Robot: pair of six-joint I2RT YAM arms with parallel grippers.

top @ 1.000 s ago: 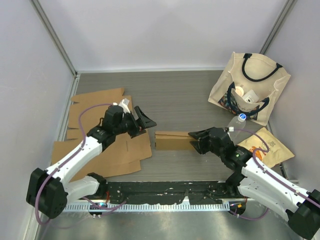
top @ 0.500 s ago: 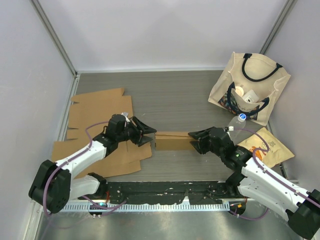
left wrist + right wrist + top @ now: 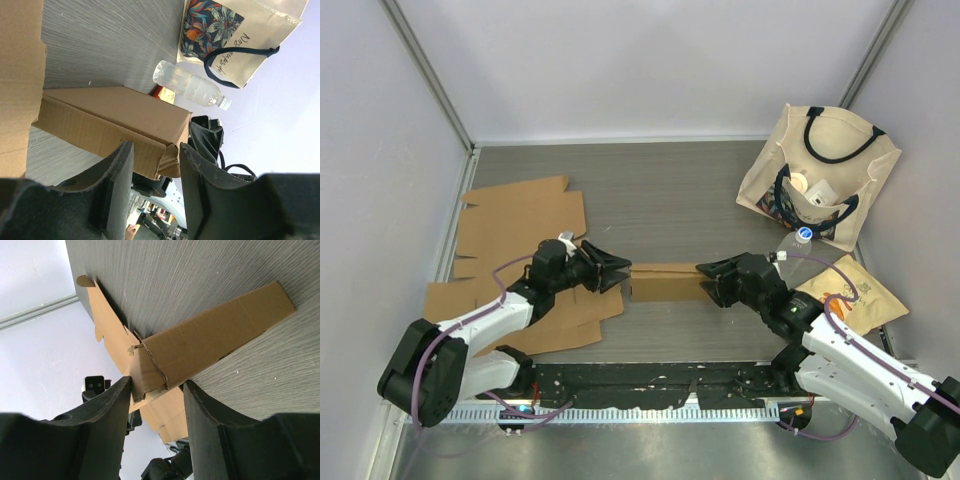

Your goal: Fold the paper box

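Note:
A long, partly folded brown cardboard box [image 3: 665, 282] is held up above the grey table between both arms. My left gripper [image 3: 618, 270] is open at the box's left end. In the left wrist view its fingers [image 3: 117, 180] stand on either side of the far corner of the box [image 3: 115, 120], where a crumpled flap shows. My right gripper [image 3: 708, 281] is part shut at the box's right end. In the right wrist view its fingers [image 3: 105, 415] straddle the end flap of the box [image 3: 210, 345]; whether they press it I cannot tell.
Several flat cardboard sheets [image 3: 520, 215] lie at the left under my left arm. A canvas tote bag [image 3: 820, 175], a water bottle [image 3: 795, 243] and a brown pouch [image 3: 855, 295] sit at the right. Walls enclose the table.
My left gripper has moved right and lower, from over the flat sheets to the box's left end. The right arm and the box have not moved.

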